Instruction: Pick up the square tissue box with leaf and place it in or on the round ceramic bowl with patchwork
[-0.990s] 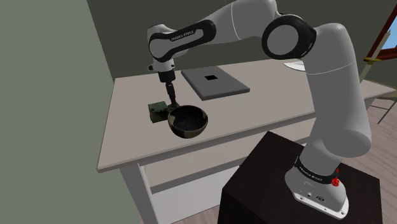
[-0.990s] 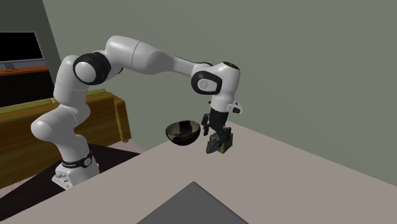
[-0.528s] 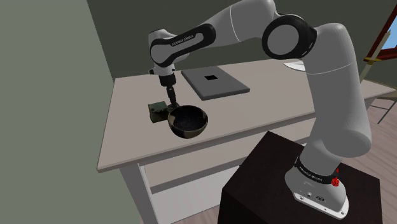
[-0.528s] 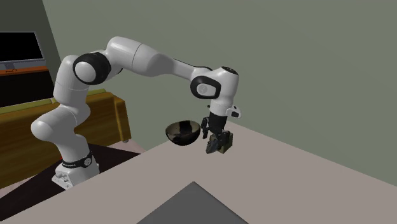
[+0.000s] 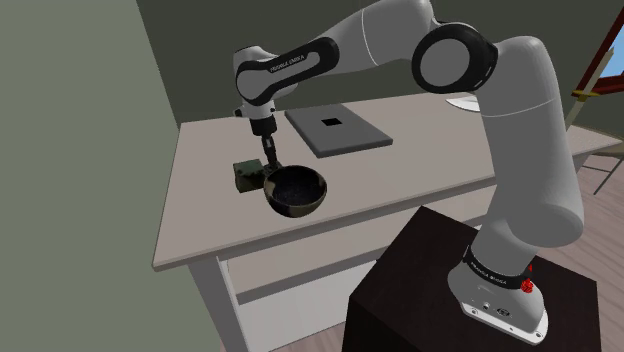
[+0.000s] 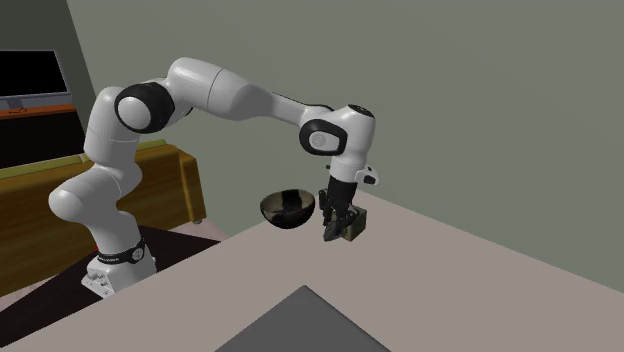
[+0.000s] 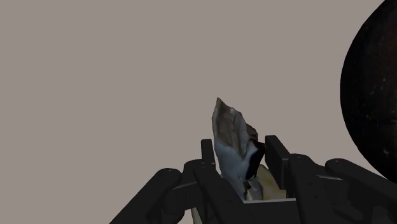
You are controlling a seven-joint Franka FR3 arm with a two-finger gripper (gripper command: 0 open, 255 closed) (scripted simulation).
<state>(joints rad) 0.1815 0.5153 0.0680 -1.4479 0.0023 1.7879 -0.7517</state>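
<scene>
The small dark green tissue box (image 5: 247,177) sits on the grey table (image 5: 200,215), just off the side of the round dark bowl (image 5: 297,190) towards the shoulder view's left. My gripper (image 5: 268,162) points straight down onto the edge of the box nearest the bowl. In the wrist view its black fingers (image 7: 207,154) are shut on the pale tissue tuft (image 7: 231,139) that sticks out sideways from the box, with the bowl (image 7: 375,95) close beside. The second exterior view shows the gripper (image 6: 333,228) narrowed against the box (image 6: 354,226) next to the bowl (image 6: 287,207).
A flat dark grey slab (image 5: 338,130) with a black square lies farther back on the table, and a white object (image 5: 462,103) sits behind my arm. The table's front edge runs just below the bowl. A wooden cabinet (image 6: 160,180) stands behind my base.
The fingers, apart around the tissue tuft before, have come together on it. The hand shifted slightly a second ago and has since stayed put; box and bowl have not moved.
</scene>
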